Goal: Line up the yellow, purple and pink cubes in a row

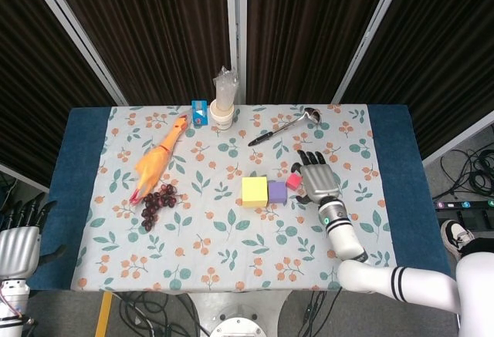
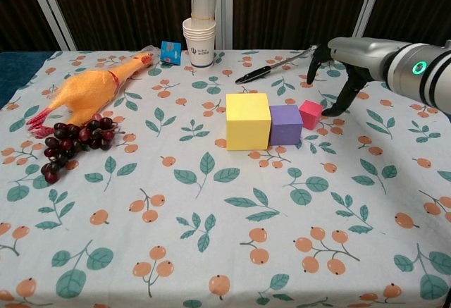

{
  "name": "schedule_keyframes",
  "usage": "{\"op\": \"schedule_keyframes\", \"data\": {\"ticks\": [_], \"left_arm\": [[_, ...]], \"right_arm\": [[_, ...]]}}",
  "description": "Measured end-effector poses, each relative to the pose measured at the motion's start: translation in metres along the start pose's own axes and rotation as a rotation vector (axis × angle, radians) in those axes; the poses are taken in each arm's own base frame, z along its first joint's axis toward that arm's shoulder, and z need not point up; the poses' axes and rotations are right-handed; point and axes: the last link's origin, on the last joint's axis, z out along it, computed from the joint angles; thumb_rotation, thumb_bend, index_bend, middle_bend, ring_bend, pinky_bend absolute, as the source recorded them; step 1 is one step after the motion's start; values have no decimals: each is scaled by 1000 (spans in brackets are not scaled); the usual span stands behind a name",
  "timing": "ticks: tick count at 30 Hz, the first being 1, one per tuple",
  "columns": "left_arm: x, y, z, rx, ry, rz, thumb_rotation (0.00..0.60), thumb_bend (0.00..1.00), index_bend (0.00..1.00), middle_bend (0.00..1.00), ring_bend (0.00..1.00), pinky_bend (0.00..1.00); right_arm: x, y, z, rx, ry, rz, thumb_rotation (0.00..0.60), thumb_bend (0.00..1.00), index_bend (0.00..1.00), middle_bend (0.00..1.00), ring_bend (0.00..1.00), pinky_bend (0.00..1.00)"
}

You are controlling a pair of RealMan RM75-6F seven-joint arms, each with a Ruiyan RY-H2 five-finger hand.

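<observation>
No writing is readable. Matte, foam-like blocks sit in a row on the leaf-print cloth (image 2: 211, 251) — yellow cube (image 2: 248, 120), purple cube (image 2: 286, 124), pink cube (image 2: 310, 114), touching. The right hand (image 2: 343, 75) hovers beside the pink one, fingers spread, grasping nothing; the left hand (image 1: 19, 240) is likewise released.
</observation>
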Motion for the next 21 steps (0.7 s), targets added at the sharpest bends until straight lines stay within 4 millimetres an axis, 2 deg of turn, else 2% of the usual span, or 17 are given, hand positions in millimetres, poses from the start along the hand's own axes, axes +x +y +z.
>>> {"op": "schedule_keyframes", "data": {"ticks": [8, 13, 21], "left_arm": [[0, 1, -2, 10, -4, 2, 600, 119, 216, 154, 116, 80], [1, 1, -2, 11, -1, 3, 600, 120, 216, 154, 117, 80], [1, -1, -4, 25, -8, 5, 600, 119, 216, 154, 117, 80]], "right_arm": [[2, 17, 8, 51, -1, -128, 600, 175, 303, 10, 0, 0], [-5, 17, 17, 50, 29, -171, 600, 76, 304, 10, 0, 0], [-9, 17, 38, 50, 21, -209, 600, 42, 305, 9, 0, 0]]}}
